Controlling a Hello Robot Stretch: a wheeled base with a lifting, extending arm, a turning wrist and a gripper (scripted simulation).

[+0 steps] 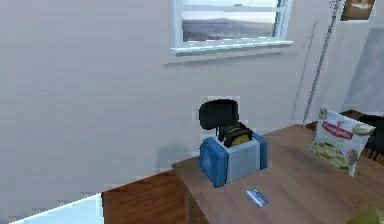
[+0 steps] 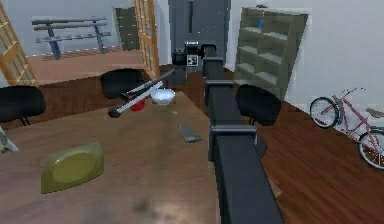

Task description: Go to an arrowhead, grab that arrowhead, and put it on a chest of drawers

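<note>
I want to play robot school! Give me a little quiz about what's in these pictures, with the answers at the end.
1. True or false: the bicycle leans against the table.
2. Pick one. In the forward view, what stands beside the blue toaster?
A) a snack bag
B) a teapot
C) a football
3. Fill the gap: the plate on the table in the arm side view is ___ in colour.

Key
1. False. It stands well apart from the table.
2. A.
3. Green.
</note>
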